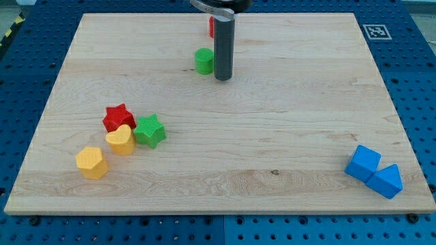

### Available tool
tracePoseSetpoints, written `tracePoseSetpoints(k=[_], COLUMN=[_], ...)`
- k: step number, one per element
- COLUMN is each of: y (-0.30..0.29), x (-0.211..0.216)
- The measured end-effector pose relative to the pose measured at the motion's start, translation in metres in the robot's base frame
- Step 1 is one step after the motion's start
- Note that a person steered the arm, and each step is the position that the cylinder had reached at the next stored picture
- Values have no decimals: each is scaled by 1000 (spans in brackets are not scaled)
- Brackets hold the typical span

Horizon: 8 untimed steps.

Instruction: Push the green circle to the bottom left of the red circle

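The green circle point(204, 60) is located near the table's point(286, 136) top edge, with the tip point(223, 78) just beside it on the view's right. The red circle point(212, 27) is positioned above both, partly hidden by the rod. A four-block cluster is placed lower left; two blocks are placed lower right.

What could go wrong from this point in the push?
1. My tip sits right beside the green circle, on the view's right; a push from there sends it toward the view's left, not necessarily to the bottom left of the red circle.
2. The rod hides most of the red circle, so the gap between the two is hard to judge.
3. The red circle lies near the board's top edge; a stray nudge could send it off.
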<state>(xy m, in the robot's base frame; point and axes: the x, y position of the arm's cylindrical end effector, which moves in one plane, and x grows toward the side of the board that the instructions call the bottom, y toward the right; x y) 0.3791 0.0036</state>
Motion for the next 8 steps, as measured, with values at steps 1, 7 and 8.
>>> tracePoseSetpoints(k=[1, 7, 8], y=[-17, -38, -46], x=[9, -19, -19])
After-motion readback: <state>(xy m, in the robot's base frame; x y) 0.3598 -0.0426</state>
